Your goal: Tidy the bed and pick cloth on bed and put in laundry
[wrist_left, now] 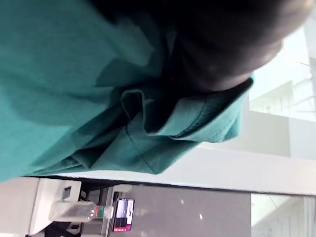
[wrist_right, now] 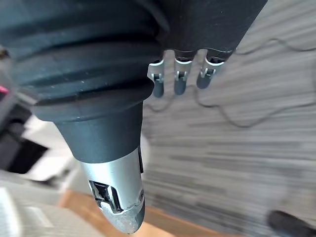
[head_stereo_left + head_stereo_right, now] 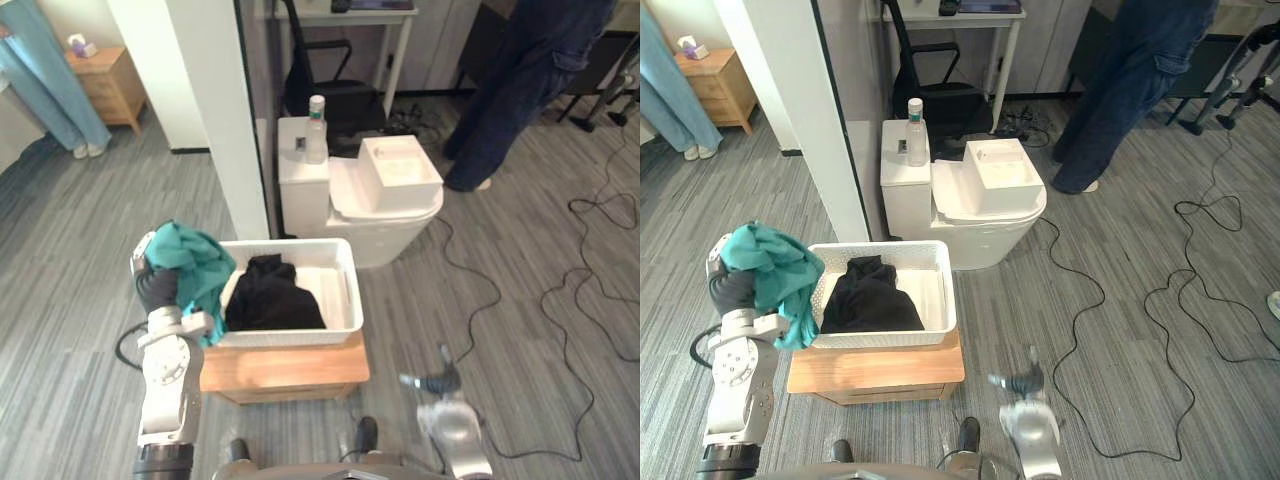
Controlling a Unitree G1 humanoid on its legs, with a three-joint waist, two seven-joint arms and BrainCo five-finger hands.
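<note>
Left eye view shows the left hand [image 3: 155,290] raised with the teal cloth [image 3: 195,262] bunched over it. The cloth hangs down over the left rim of the white laundry basket [image 3: 290,338], just beside that hand. Left wrist view is close on folds of the same cloth pressed against the hand's dark cover. The hand is clamped on the cloth.

The basket sits on a low wooden box [image 3: 285,368], and a black garment [image 3: 272,295] already lies inside it. The cloth seems to be held this high so it can clear the basket wall and come out, leaving the black piece. It is mostly outside, but still partly over the rim, so the removal does not look finished.

The right hand [image 3: 437,382] hangs low over the floor, well away from the basket. Its fingers [image 2: 180,81] are straight and slightly apart, holding nothing. It looks idle, kept clear of the left arm's path.
</note>
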